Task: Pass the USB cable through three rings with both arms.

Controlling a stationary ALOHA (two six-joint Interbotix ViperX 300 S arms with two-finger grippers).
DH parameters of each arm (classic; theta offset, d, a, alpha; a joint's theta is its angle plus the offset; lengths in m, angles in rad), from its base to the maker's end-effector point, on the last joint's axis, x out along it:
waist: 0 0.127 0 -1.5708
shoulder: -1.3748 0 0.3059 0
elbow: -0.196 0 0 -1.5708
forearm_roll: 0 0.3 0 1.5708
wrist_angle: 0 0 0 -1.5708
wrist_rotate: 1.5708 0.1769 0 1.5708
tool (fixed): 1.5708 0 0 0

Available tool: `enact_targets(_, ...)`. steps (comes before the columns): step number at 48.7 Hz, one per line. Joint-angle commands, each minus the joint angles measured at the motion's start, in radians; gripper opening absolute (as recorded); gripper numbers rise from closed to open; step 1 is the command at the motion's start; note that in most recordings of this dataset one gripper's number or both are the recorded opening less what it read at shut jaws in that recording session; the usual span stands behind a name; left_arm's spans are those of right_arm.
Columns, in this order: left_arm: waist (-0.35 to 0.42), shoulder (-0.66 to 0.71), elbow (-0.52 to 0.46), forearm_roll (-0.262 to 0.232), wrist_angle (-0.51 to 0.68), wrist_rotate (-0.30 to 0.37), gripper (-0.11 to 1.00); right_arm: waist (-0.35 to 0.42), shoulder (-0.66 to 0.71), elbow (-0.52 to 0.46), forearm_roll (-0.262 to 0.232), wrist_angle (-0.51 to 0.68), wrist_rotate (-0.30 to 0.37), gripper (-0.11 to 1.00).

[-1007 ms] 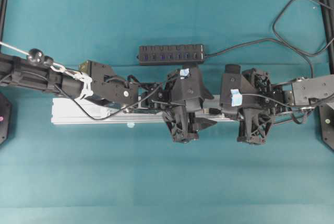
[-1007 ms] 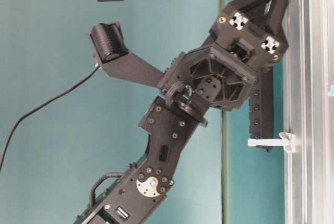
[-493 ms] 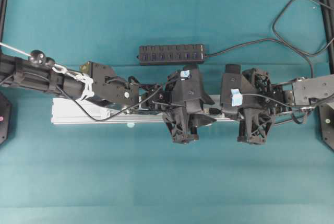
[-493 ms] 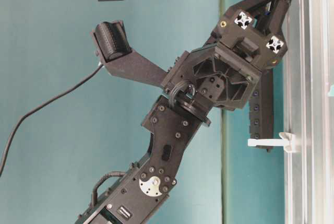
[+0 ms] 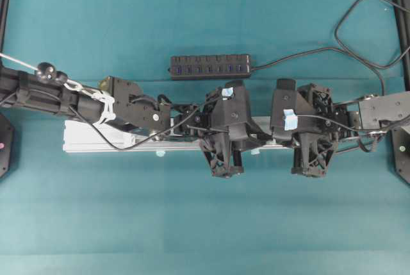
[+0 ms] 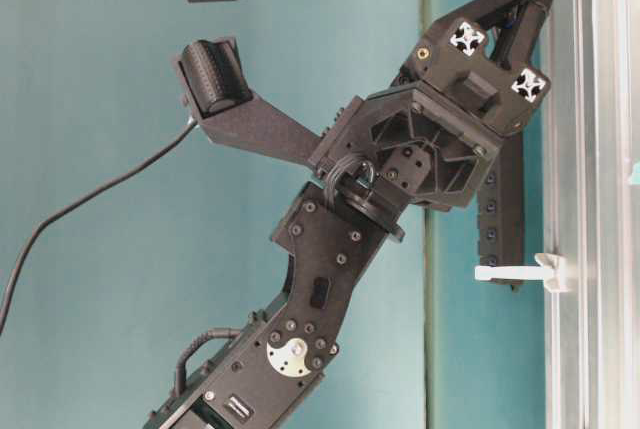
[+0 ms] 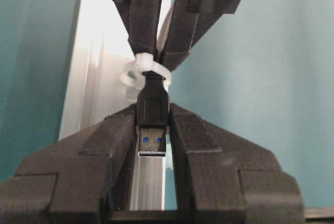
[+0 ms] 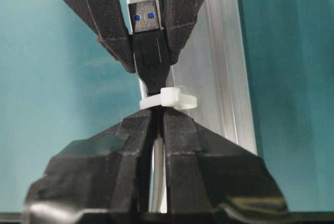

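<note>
- Plainly, from overhead the left gripper (image 5: 246, 141) and right gripper (image 5: 272, 139) meet nose to nose over the silver rail (image 5: 83, 140); the handover spot is hidden under their bodies. Two pale blue tabs show at the rail's edge, and the hub (image 5: 210, 66) lies apart behind.
- At table level, the left arm (image 6: 330, 279) leans onto the rail, jaws drawn near together; one white ring (image 6: 520, 271) stands free further along, with no cable in it.
- The left wrist view shows the left jaws clamped on the USB plug (image 7: 152, 130), which has come through a ring (image 7: 143, 72).
- The right wrist view shows the right jaws clenched on the USB cable (image 8: 156, 166) just behind that ring (image 8: 169, 99).
- So I judge one ring threaded at least; how many remain, I cannot tell.
</note>
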Motion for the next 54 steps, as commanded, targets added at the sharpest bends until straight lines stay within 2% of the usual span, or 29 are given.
enact_targets(1,0.002,-0.008,-0.012,0.002,-0.005,0.002,0.22,-0.002,-0.005,-0.006,0.002,-0.008,0.011,-0.08)
enact_targets(14,0.003,-0.015,0.003,0.000,-0.005,0.002,0.22,-0.002,-0.011,0.002,0.002,-0.002,0.012,-0.06)
enact_targets(21,0.005,-0.023,0.012,0.002,-0.005,0.002,0.22,-0.002,-0.012,0.002,0.002,0.002,0.012,0.05)
enact_targets(26,0.008,-0.035,0.028,0.002,-0.005,0.003,0.22,-0.002,-0.017,0.005,0.002,0.012,0.012,0.23)
enact_targets(34,0.011,-0.063,0.060,0.002,-0.005,0.005,0.22,-0.009,-0.040,0.011,0.002,0.057,0.011,0.69)
enact_targets(36,0.012,-0.071,0.067,0.002,-0.005,0.006,0.22,-0.011,-0.049,0.011,0.002,0.069,0.009,0.75)
enact_targets(54,0.020,-0.176,0.146,0.002,-0.005,0.015,0.22,-0.043,-0.156,-0.003,-0.002,0.091,0.011,0.74)
